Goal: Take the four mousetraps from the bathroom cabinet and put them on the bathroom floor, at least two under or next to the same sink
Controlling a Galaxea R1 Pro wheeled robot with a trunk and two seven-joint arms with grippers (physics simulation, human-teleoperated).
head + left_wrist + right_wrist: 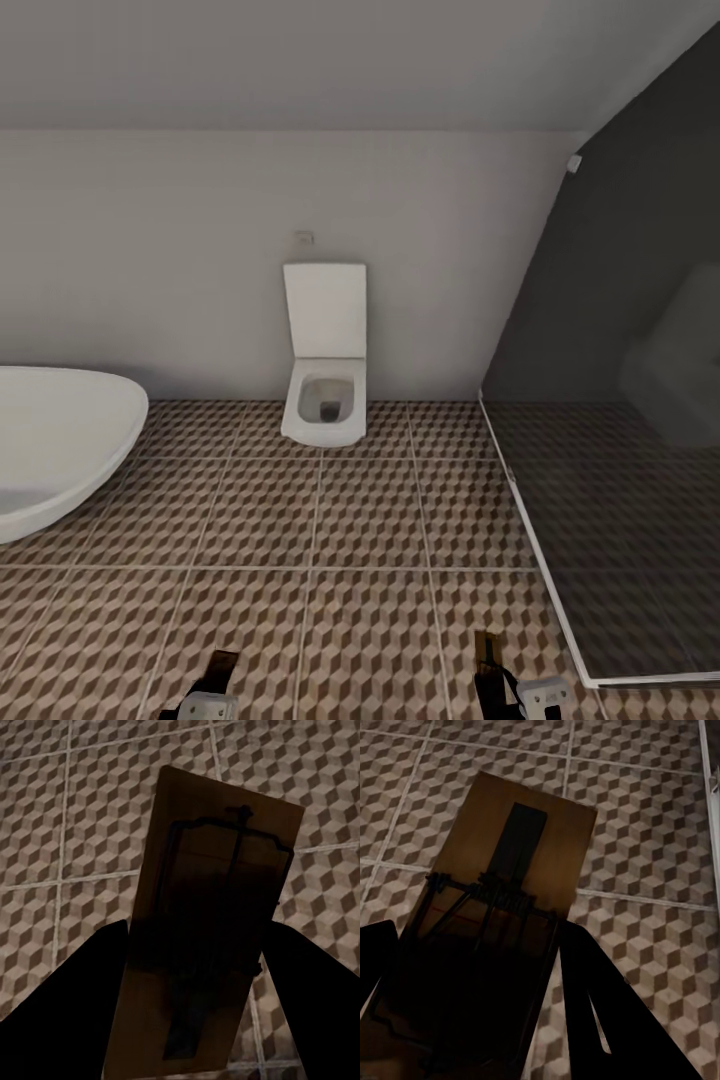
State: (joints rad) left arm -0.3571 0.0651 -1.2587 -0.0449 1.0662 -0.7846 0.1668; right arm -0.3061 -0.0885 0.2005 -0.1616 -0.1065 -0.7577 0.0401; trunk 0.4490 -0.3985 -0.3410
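Observation:
My left gripper (195, 941) is shut on a tan wooden mousetrap (217, 847) with dark wire, held above the cube-patterned bathroom floor (90, 817). My right gripper (476, 945) is shut on a second mousetrap (525, 840), its wire and a thin red line showing near the fingers. In the head view, both grippers sit at the bottom edge, the left (212, 688) and the right (500, 682), low over the floor (370, 520). The cabinet, the sink and the other mousetraps are out of view.
A white square toilet (323, 400) stands against the far wall straight ahead. A white oval bathtub (50, 450) juts in from the left. A dark glass shower screen (620, 450) with a white floor rail (540, 560) closes off the right.

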